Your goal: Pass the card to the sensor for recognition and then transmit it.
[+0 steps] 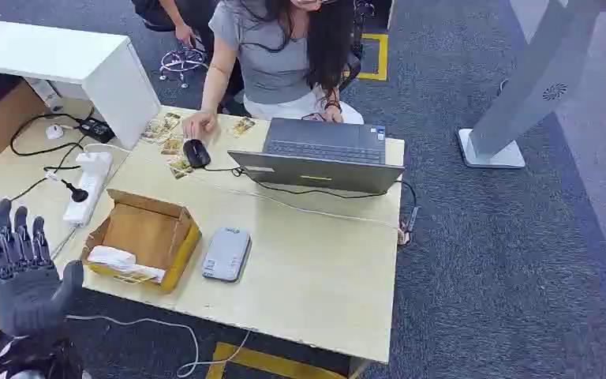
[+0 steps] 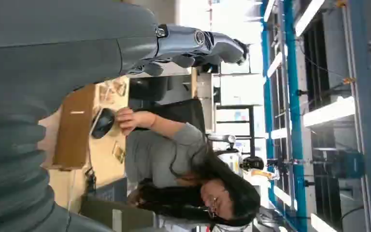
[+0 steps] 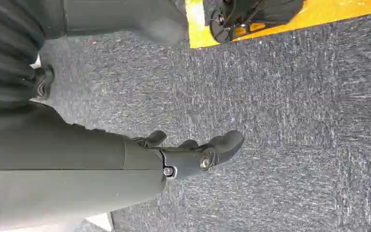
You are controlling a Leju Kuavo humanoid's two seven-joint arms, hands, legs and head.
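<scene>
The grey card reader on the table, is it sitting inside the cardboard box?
No. In the head view the card reader lies flat on the table, just beside the open cardboard box, not in it.

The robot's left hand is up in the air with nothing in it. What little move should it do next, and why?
Probably it should reach the left hand forward and down toward the cardboard box. The hand is raised near the table's edge, fingers spread, holding nothing, and the box lies just ahead of it, beside the grey sensor. Whether the box holds a card is hard to tell.
</scene>
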